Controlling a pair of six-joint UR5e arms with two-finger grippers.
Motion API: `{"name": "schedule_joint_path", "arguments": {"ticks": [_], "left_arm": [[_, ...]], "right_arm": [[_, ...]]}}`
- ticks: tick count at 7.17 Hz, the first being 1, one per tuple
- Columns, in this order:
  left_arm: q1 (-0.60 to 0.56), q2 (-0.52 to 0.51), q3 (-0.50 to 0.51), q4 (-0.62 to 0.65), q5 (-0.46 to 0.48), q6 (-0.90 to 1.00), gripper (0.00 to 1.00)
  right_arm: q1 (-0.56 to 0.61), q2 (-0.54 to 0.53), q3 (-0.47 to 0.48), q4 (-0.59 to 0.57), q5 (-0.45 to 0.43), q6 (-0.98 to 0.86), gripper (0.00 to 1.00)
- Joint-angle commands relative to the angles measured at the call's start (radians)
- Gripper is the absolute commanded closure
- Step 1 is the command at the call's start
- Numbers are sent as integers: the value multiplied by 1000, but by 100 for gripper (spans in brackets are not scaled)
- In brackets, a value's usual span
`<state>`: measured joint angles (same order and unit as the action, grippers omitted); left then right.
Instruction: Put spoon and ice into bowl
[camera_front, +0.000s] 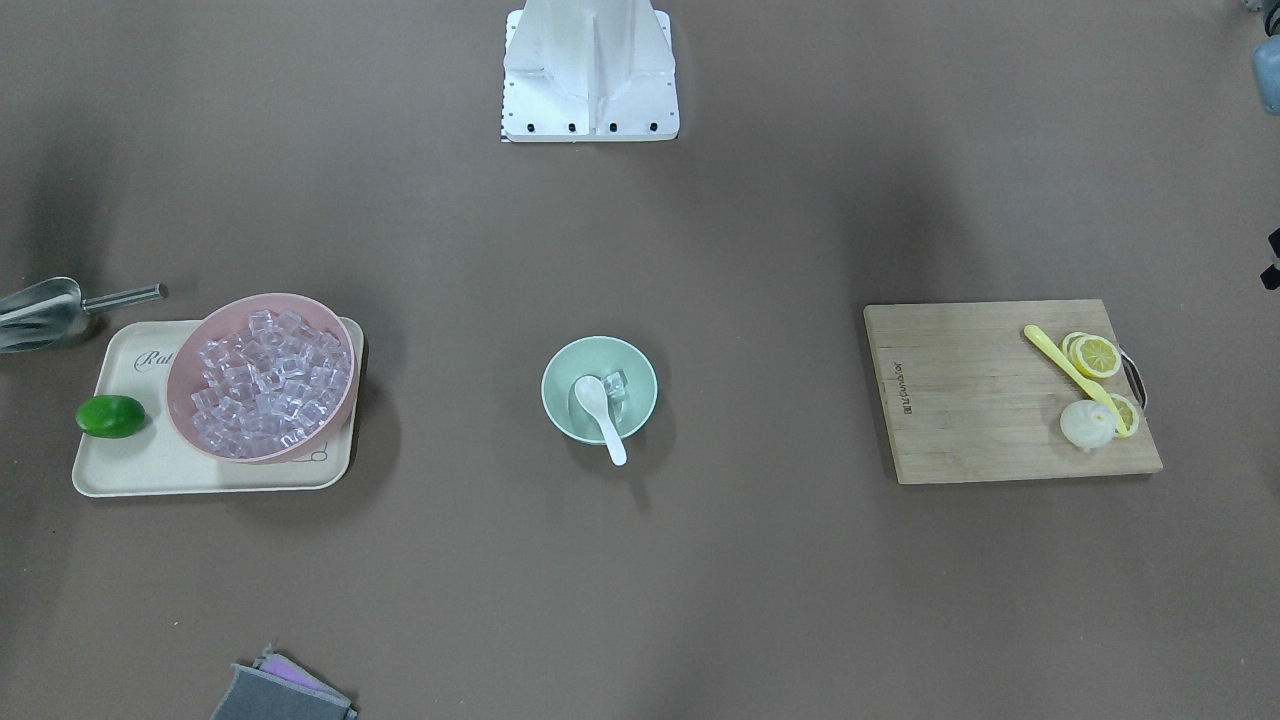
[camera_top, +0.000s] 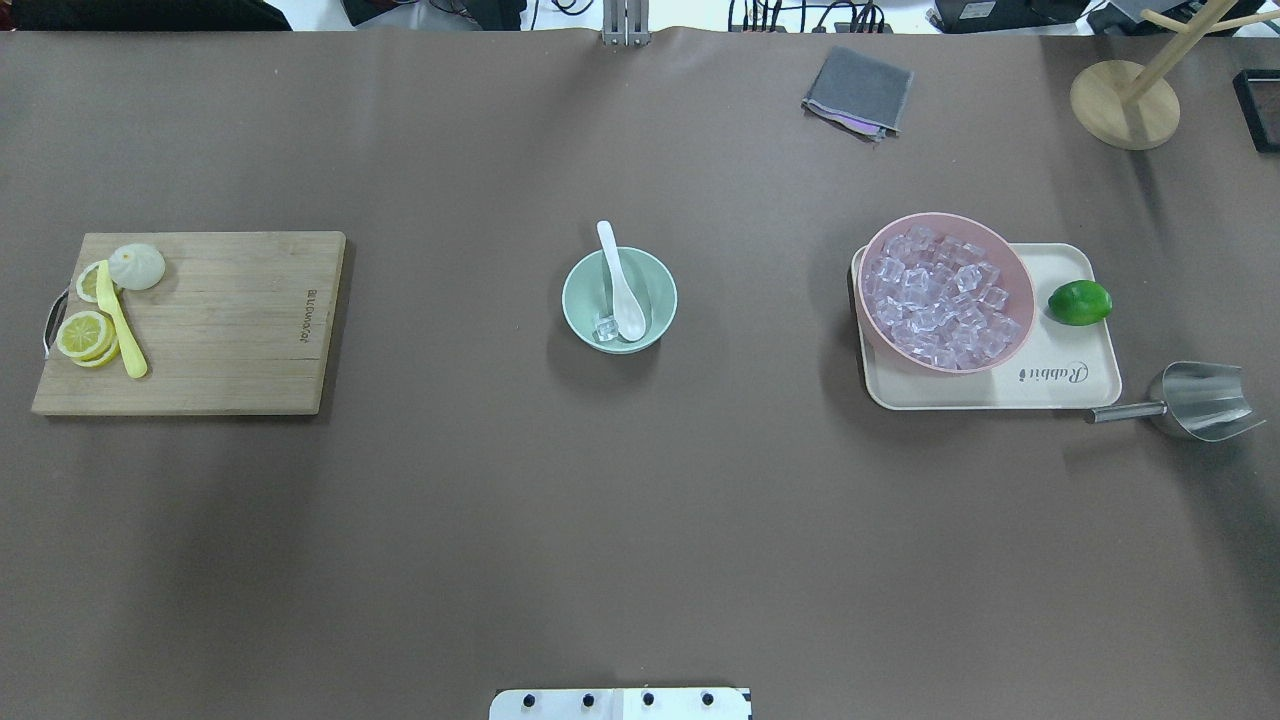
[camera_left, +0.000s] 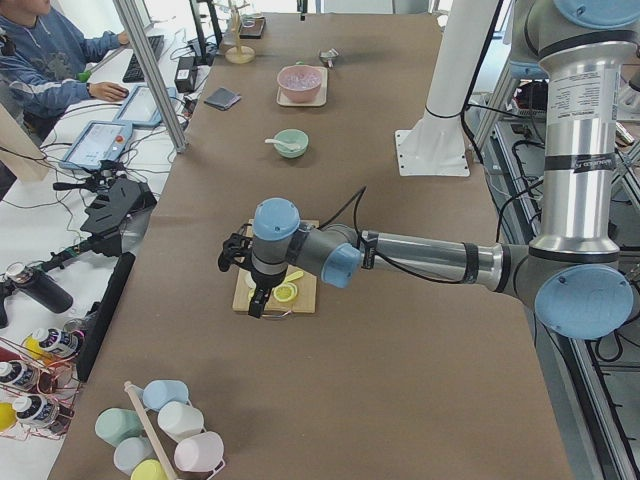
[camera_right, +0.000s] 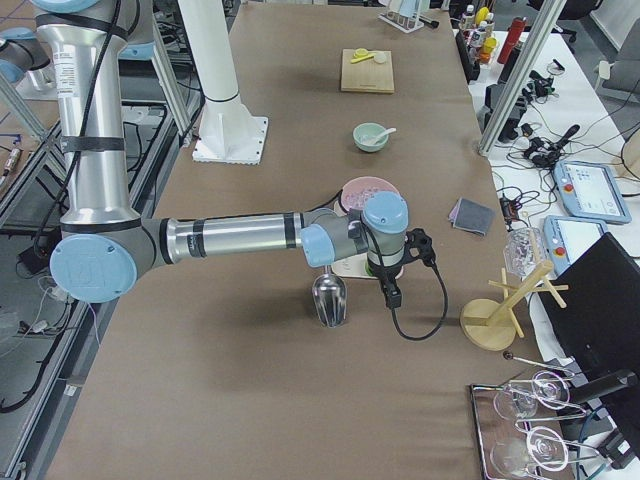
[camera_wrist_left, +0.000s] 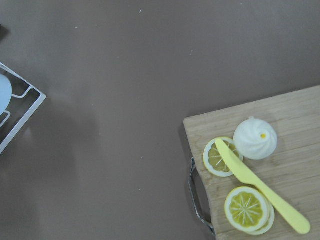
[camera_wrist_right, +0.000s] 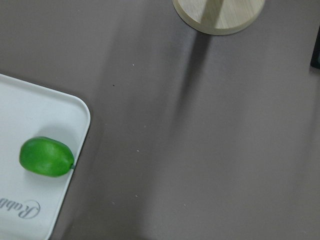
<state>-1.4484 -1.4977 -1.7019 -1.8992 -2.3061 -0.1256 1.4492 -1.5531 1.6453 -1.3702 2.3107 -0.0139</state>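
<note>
Left claw (camera_left: 257, 303), right claw (camera_right: 389, 292), grips unreadable, hang far from bowl (camera_front: 566, 368) holding spoon (camera_front: 600, 405), ice (camera_front: 616, 383).

Two bowls (camera_top: 655, 285) (camera_top: 940, 220), one spoon (camera_top: 620, 285) (camera_top: 120, 320), one scoop (camera_top: 1200, 400), one lime (camera_top: 1079, 302)

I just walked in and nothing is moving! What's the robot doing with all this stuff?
Nothing is being handled right now. The white spoon and one ice cube lie in the small green bowl in the middle of the table, so the job looks done. The left arm hangs over the cutting board. The right arm hangs by the metal scoop, near the tray.
</note>
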Motion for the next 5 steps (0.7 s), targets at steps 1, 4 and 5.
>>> {"name": "schedule_joint_path", "arguments": {"ticks": [1,4,5], "left_arm": [[-7,30,-10,2,-12,-3,2],[-15,120,-66,-18,-53,-5,2],[-15,129,-87,-18,-64,-3,2]], "right_arm": [[17,-24,-25,-17,-4,-40,0],[28,-45,-33,-7,-4,-40,0],[28,-53,-24,-7,1,-43,0]]}}
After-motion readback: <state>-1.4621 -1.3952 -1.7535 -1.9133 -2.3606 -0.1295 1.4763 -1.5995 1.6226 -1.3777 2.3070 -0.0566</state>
